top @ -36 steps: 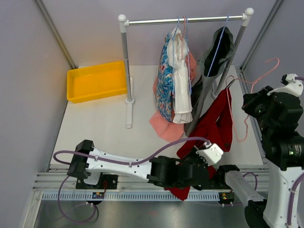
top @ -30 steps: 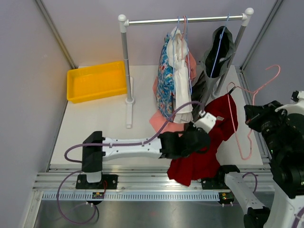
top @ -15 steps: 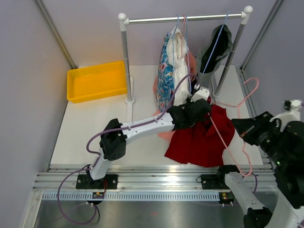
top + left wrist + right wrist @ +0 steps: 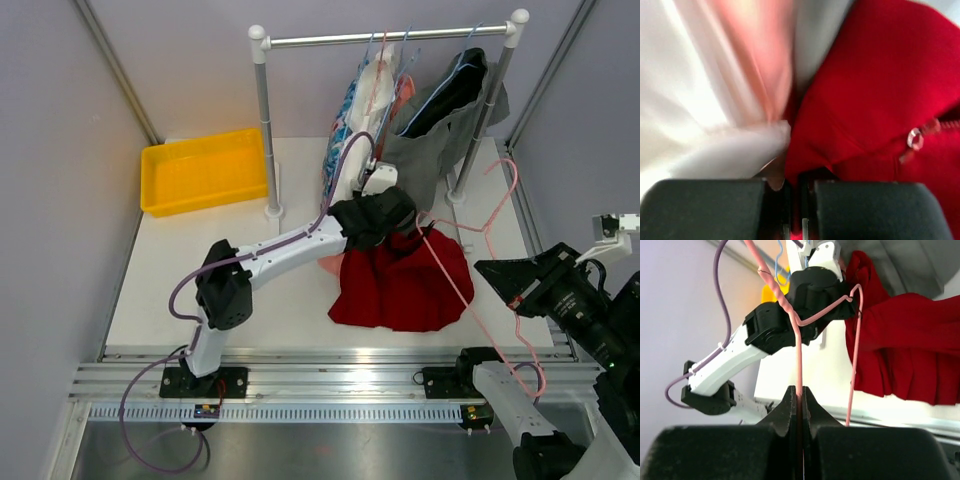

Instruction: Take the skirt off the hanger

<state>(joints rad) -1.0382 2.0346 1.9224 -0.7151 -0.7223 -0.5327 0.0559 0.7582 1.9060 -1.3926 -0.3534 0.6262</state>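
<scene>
Broadly, a flat, matt white table carries a clothes rail, a smooth metal bar on two grey posts with white ball caps. From the rail hang a limp dark grey garment, a floral print piece and a pale, soft white one, crowded toward its right post. The red skirt lies in front of the rail's right half as a heap on the table, a matt, finely woven cloth with pleat-like folds along its near edge. Well to the left of the rail sits a shallow, glossy rectangular yellow tray.

Reaching up to the front of the rail, the left gripper has its black, blocky fingers pressed almost together, pinching the skirt's top edge, with pale blurred cloth just beside it. The right gripper, well in front of the rail's right post, has its jaws clamped on the pink hanger, a thin wire twisted at its neck. The wire's far corner meets the skirt's top beside the left gripper; whether cloth is caught on it cannot be told. A small metal zip pull sits on the red fabric
</scene>
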